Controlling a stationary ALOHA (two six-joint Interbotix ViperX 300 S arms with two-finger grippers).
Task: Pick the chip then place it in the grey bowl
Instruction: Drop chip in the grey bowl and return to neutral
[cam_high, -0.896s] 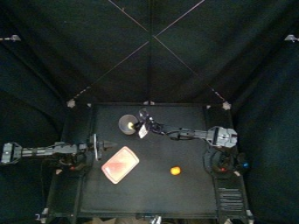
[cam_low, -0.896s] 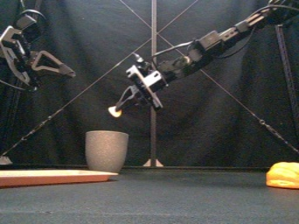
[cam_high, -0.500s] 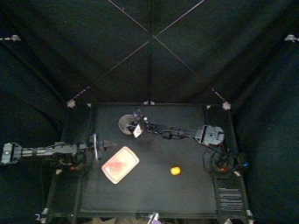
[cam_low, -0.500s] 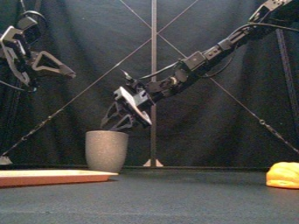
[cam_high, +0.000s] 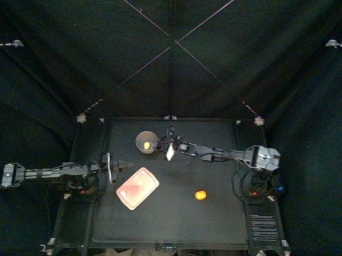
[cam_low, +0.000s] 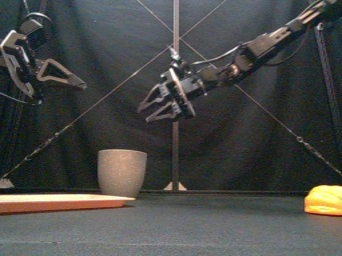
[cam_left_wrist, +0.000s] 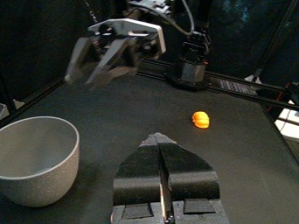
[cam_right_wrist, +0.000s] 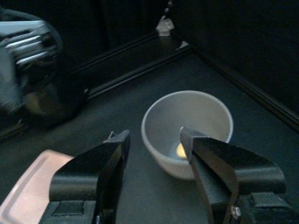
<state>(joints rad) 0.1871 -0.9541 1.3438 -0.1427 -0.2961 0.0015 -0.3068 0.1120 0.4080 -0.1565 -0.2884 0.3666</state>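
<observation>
The tall grey speckled cup (cam_high: 146, 143) stands at the table's back left, also in the front view (cam_low: 122, 171). In the right wrist view a small yellow chip (cam_right_wrist: 181, 151) lies inside the cup (cam_right_wrist: 187, 129). My right gripper (cam_low: 166, 101) hangs open and empty, above and just right of the cup; the top view shows it beside the cup (cam_high: 171, 152), and its own view shows the jaws (cam_right_wrist: 158, 171) wide apart. The left gripper (cam_left_wrist: 163, 179) is shut on nothing and rests high at the left (cam_low: 56, 73).
A flat pink tray (cam_high: 136, 187) lies front left of the cup, also seen low at the left (cam_low: 60, 203). An orange toy (cam_high: 202, 196) sits toward the front right (cam_low: 322, 200), and shows in the left wrist view (cam_left_wrist: 202, 118).
The right gripper carried the chip down over the cup, let it go, then rose up and to the right with its jaws open. The left arm stayed still.
</observation>
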